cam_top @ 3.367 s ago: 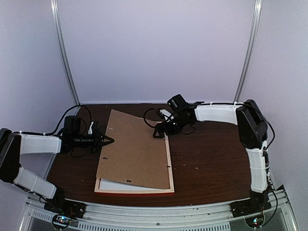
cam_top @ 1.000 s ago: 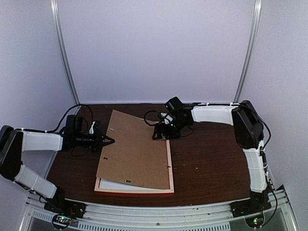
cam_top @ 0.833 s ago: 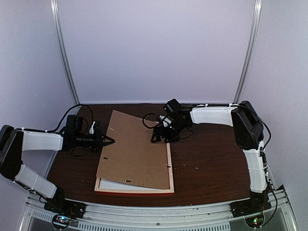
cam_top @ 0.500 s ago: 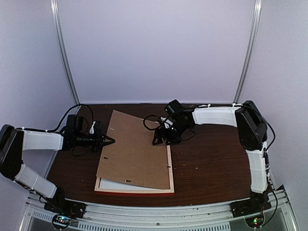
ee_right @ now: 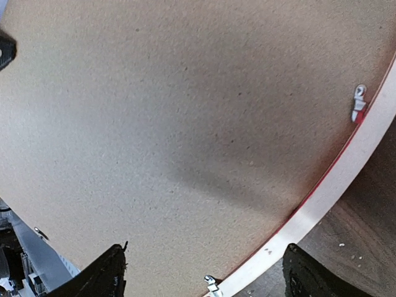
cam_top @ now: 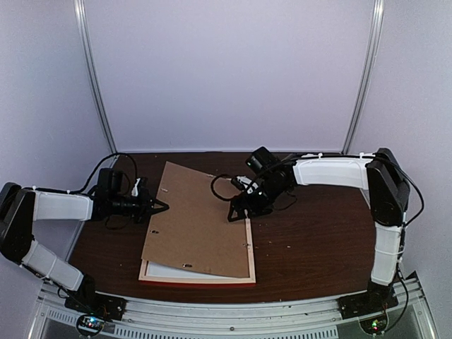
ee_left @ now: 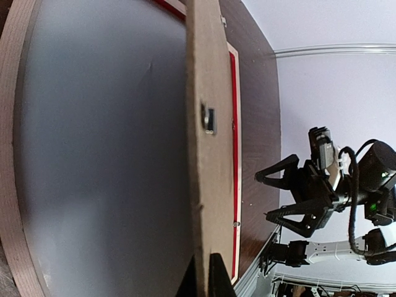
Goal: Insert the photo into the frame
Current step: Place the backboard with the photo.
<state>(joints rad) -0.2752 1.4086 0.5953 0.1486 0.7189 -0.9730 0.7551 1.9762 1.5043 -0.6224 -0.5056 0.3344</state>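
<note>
Here, frame (cam_top: 249, 247) on dark table (cam_top: 311, 240), pale walls (cam_top: 233, 70)

Top camera overlooks the table (cam_top: 304, 240); both wrist cameras closely share board (cam_top: 198, 219) and frame (cam_top: 212, 280).

I look down on a brown backing board (cam_top: 198, 219) lying askew on the left half of the dark wooden worktop (cam_top: 311, 247). Its far corner is swung toward the back and its left edge is lifted. In my left wrist view I see it nearly edge-on, with a small metal tab (ee_left: 209, 119) fixed to its face. A few pale specks (cam_top: 288, 246) dot the worktop to its right. A grey metal rail (cam_top: 226, 316) runs along the near edge. Plain lilac walls (cam_top: 226, 70) close off the far side, with a slim left upright (cam_top: 95, 78) and a right upright (cam_top: 364, 78) at the corners.
</note>
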